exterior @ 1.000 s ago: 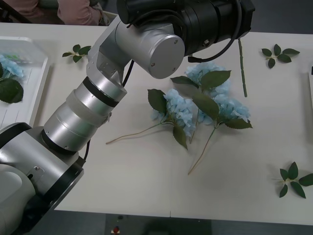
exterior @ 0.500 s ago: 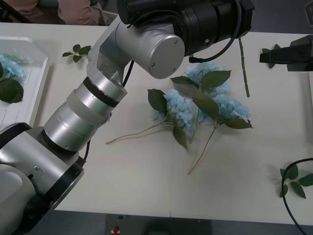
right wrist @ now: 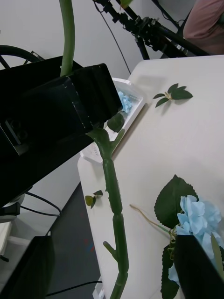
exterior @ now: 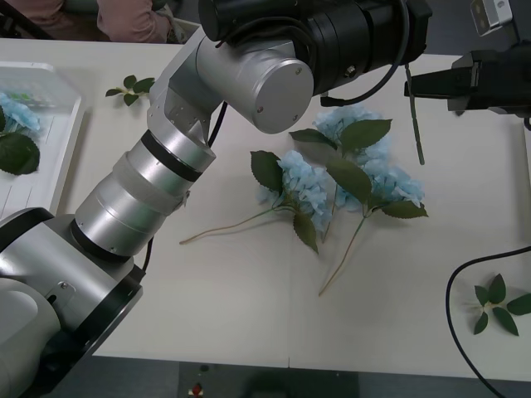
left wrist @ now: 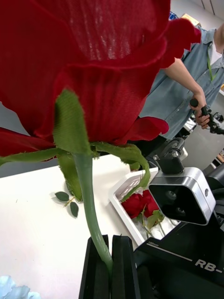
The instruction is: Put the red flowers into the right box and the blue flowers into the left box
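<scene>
Swung in from the far right of the blue flowers (exterior: 348, 174) since a second ago: right claw (exterior: 419, 85), fingers apart, now just beside the hanging stem (exterior: 412, 124). Left claw (left wrist: 111, 245) clamped tight on that stem, red flower (left wrist: 93, 70) held up above and beyond the blue flowers. Probably a handover toward the right box (left wrist: 128, 184), already holding roses. Blue flowers lying unsorted on the worktop (exterior: 249, 290).

Deep-red rose (left wrist: 93, 70) on a green stem; pale sky-blue flowers (exterior: 311, 191) with dark green leaves; off-white surface (exterior: 249, 282); black gripper (left wrist: 110, 271).
</scene>
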You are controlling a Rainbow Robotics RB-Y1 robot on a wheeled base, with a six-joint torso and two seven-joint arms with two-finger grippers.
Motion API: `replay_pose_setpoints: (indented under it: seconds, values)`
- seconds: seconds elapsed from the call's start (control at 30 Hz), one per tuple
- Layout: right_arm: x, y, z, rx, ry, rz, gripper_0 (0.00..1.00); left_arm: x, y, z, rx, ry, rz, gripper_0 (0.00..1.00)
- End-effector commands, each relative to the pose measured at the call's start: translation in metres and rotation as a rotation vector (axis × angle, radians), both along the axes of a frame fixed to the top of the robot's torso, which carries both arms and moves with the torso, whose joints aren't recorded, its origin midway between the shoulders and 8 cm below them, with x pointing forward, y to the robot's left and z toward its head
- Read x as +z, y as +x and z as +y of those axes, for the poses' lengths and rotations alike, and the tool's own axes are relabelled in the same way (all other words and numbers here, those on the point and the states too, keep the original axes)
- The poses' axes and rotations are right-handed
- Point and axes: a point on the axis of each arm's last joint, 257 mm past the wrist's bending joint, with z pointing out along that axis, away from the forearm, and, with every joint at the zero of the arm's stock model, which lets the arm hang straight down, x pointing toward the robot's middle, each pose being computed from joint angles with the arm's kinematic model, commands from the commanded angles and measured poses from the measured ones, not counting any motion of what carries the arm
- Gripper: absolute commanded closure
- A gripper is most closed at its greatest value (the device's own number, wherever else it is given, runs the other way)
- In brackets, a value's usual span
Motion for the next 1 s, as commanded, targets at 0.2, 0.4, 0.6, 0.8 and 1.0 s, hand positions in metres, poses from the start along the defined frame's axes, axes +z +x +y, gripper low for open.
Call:
replay_pose_setpoints:
  seconds: [0.2, 0.4, 0.6, 0.8, 1.0]
  values:
    - [0.0228, 0.0016, 0.0033, -0.005, 0.005, -0.010, 1.00, 0.0262, -0.0085, -0.0074, -0.020, -0.059, -0.004, 1.00]
    - [0.0228, 0.0014, 0.0028, -0.008, 0.010, 0.001, 1.00, 0.0262, -0.0085, -0.0074, -0.020, -0.059, -0.004, 1.00]
    - [0.0235, 0.0015, 0.0031, -0.009, 0.012, 0.008, 1.00, 0.0262, -0.0085, -0.0074, -0.020, -0.059, -0.004, 0.82]
    - [0.0239, 0.0006, 0.0038, -0.007, 0.014, 0.014, 1.00, 0.0262, -0.0085, -0.0074, -0.020, -0.059, -0.004, 0.00]
    - [0.0243, 0.0004, 0.0029, -0.007, 0.015, 0.016, 1.00, 0.0262, -0.0085, -0.0074, -0.020, -0.059, -0.004, 0.00]
